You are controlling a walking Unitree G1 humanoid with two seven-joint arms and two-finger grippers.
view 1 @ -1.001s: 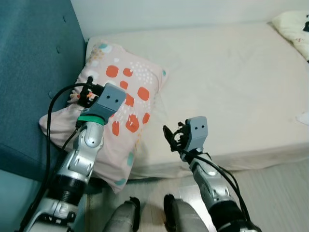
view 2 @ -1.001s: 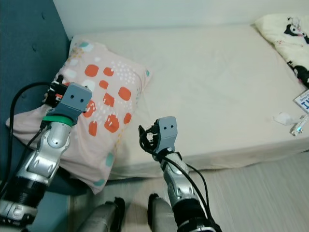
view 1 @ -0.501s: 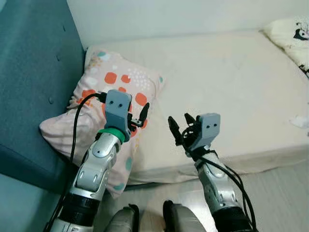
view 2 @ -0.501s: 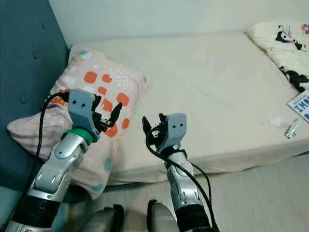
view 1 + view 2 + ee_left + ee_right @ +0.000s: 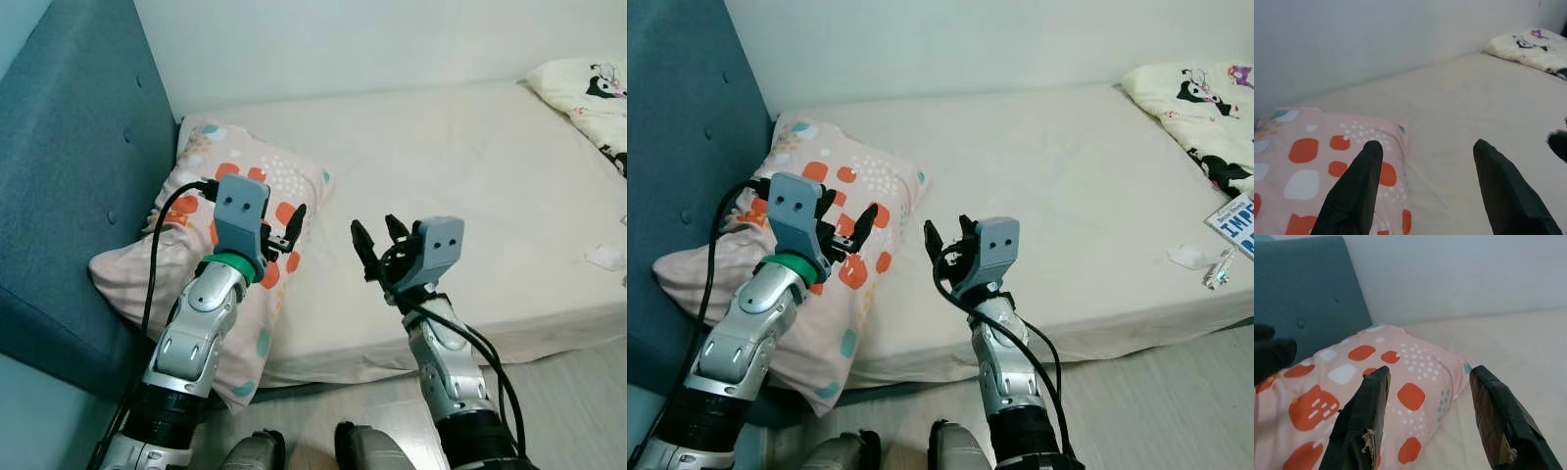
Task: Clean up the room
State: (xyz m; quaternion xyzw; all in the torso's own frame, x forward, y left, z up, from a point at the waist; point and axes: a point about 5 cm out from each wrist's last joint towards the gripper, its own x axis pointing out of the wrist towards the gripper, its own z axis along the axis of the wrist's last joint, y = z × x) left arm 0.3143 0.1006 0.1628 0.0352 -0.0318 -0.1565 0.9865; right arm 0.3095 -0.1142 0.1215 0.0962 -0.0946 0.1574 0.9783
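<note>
A pink pillow [image 5: 211, 220] with orange patches lies at the head of the cream mattress [image 5: 460, 176], leaning on the teal headboard [image 5: 69, 186]. My left gripper [image 5: 286, 227] hangs open above the pillow's inner edge, holding nothing. My right gripper [image 5: 377, 245] stands open over the mattress's front part, a little right of the pillow, also holding nothing. The pillow [image 5: 1376, 396] appears beyond the right fingers [image 5: 1364, 426] in the right wrist view, and the pillow [image 5: 1308, 161] lies under the left fingers [image 5: 1359, 191] in the left wrist view.
A cream blanket [image 5: 1195, 108] with cartoon figures is bunched at the mattress's far right. A crumpled white scrap [image 5: 1187, 257], a small clear item [image 5: 1218, 274] and a blue-printed card [image 5: 1236, 217] lie near the right front edge. Grey wood floor [image 5: 1176, 401] runs along the bed.
My left gripper let go of the pillow's outer side, swung across it toward the mattress and opened. The right gripper rose and opened. The camera tilted up slightly.
</note>
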